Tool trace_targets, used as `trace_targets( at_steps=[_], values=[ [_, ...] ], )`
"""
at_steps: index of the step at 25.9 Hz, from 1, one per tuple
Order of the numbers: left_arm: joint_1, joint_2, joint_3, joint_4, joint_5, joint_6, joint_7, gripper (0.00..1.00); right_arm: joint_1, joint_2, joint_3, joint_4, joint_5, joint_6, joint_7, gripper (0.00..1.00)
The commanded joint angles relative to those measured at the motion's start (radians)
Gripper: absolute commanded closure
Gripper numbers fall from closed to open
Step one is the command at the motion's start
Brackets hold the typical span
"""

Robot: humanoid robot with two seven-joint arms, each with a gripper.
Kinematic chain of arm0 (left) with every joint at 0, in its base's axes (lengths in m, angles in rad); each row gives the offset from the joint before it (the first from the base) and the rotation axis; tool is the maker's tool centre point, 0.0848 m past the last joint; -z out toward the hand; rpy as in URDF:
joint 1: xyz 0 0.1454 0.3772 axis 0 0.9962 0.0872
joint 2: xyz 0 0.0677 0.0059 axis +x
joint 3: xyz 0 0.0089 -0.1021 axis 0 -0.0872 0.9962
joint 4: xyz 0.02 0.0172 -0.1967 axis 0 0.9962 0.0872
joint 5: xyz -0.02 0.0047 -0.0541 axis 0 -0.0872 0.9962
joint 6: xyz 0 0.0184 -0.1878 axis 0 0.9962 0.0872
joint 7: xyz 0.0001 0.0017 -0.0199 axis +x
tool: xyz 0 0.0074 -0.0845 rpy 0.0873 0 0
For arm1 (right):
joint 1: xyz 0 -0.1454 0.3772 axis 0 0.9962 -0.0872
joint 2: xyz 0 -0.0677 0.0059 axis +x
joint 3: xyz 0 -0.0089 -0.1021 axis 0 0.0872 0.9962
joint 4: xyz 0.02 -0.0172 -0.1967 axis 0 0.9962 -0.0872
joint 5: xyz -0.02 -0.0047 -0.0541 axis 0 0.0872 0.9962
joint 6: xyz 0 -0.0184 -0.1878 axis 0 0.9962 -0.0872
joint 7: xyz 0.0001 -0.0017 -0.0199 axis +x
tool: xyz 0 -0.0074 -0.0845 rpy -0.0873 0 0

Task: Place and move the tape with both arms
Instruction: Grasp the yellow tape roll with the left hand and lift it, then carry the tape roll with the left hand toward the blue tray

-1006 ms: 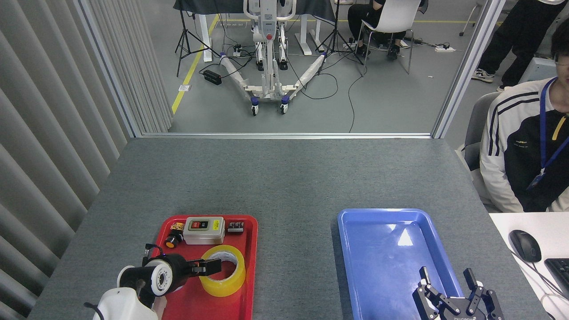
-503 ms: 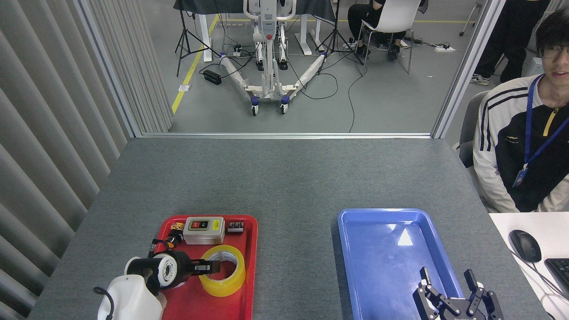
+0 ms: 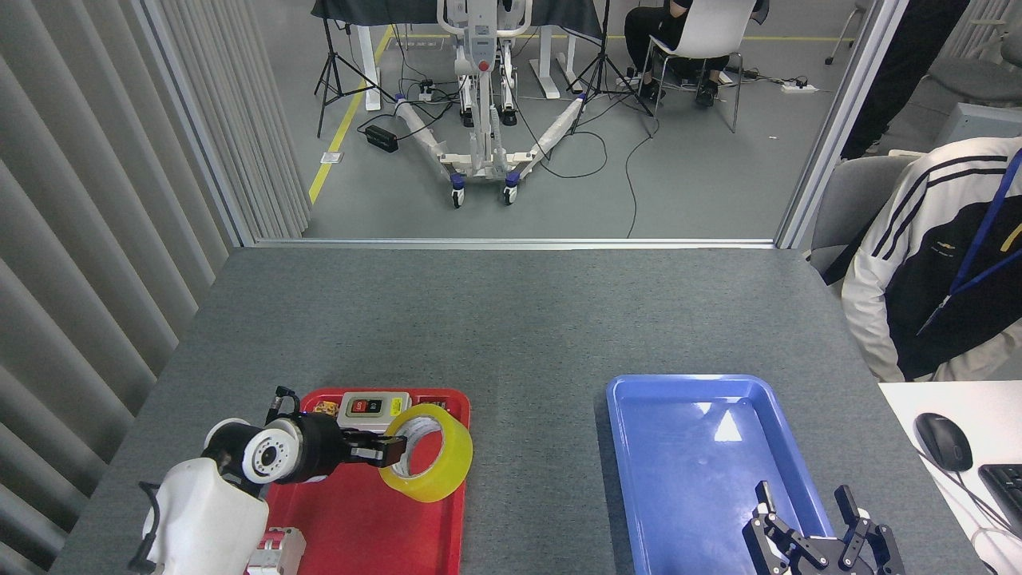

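The tape (image 3: 435, 463), a wide yellow roll with a whitish core, hangs tilted above the right part of the red tray (image 3: 375, 519). My left gripper (image 3: 389, 449) comes in from the left and is shut on the roll's near wall, one finger inside the ring. My right gripper (image 3: 810, 507) stands open at the bottom right, over the near end of the blue tray (image 3: 703, 455), with nothing between its fingers.
A grey switch box (image 3: 373, 409) and small parts lie at the red tray's far end, and a white part (image 3: 278, 549) sits near its front left. A seated person (image 3: 942, 271), a mouse (image 3: 944, 441) and a keyboard corner are at the right edge.
The left gripper has lifted the tape off the red tray and carried it slightly right, tilting it. The right gripper has stayed put. The person at right leaned away.
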Motion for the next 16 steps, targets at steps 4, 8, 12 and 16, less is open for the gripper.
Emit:
trace_targets(
  at_steps=[4, 8, 12, 16],
  values=[
    [-0.033, -0.015, 0.002, 0.015, 0.39, -0.372, 0.069, 1.0, 0.008, 0.001, 0.0, -0.001, 0.0, -0.001, 0.001, 0.0],
    [-0.031, -0.117, -0.009, 0.083, 0.397, -0.372, 0.042, 1.0, 0.014, -0.003, -0.002, -0.001, 0.003, -0.123, -0.001, 0.0],
    [-0.031, -0.184, -0.095, 0.133, 0.394, -0.372, -0.007, 1.0, 0.02, -0.012, -0.034, -0.003, 0.003, -0.466, -0.016, 0.0],
    [-0.033, -0.273, -0.122, 0.143, 0.394, -0.372, -0.007, 1.0, 0.022, -0.02, -0.037, -0.009, -0.006, -0.704, -0.036, 0.0]
  ],
)
